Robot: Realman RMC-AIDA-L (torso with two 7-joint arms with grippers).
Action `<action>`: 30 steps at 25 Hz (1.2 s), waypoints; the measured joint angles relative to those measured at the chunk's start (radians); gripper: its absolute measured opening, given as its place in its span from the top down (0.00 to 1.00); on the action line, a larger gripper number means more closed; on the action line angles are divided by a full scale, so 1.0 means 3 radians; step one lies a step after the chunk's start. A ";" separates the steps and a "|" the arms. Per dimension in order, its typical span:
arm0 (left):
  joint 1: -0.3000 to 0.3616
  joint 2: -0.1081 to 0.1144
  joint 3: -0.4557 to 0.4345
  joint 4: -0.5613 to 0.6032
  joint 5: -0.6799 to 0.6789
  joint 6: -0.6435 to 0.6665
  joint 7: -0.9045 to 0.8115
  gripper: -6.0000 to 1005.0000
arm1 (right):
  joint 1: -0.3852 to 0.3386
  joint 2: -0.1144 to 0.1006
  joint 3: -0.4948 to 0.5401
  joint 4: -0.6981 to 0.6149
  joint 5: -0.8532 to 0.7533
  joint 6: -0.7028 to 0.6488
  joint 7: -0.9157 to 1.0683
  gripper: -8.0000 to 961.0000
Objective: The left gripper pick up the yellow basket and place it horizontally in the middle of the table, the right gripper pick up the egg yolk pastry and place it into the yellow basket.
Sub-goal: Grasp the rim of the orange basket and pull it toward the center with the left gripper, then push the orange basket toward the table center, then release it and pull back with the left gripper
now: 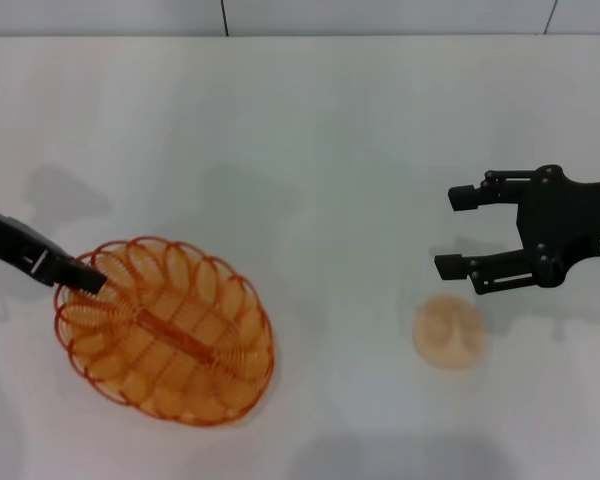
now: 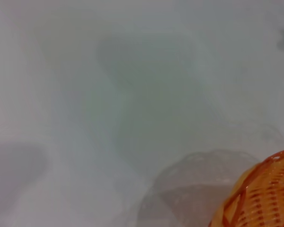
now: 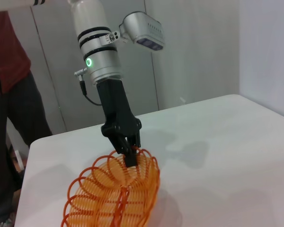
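Note:
The yellow basket (image 1: 165,330), an oval of orange wire loops, is at the table's (image 1: 310,150) front left. My left gripper (image 1: 88,281) is shut on its left rim; the right wrist view shows the claw (image 3: 129,153) pinching the rim and the basket (image 3: 113,194) tilted up at that end. The basket's edge shows in the left wrist view (image 2: 267,194) with a shadow under it. The egg yolk pastry (image 1: 448,332), a small pale round bun, lies at the front right. My right gripper (image 1: 446,232) is open and empty, just beyond the pastry.
A person in a red shirt (image 3: 9,52) stands beyond the table's far corner behind the left arm. The wall (image 1: 380,15) runs along the table's back edge.

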 joint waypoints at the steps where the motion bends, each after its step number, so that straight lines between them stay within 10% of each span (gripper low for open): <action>1: -0.0007 0.0000 -0.0025 0.0006 -0.0009 0.0007 -0.0021 0.91 | 0.0001 0.0000 0.0000 0.0000 0.0000 0.0006 0.0000 0.14; 19: -0.0143 -0.0029 -0.0078 0.0003 -0.0082 -0.0208 -0.1232 0.91 | 0.0053 0.0000 0.0004 0.0000 0.0006 0.0021 0.0000 0.14; 30: -0.0238 -0.0207 -0.0054 -0.0139 -0.0090 -0.0543 -0.1521 0.91 | 0.0076 -0.0001 0.0087 -0.0005 0.0052 -0.0011 0.0000 0.14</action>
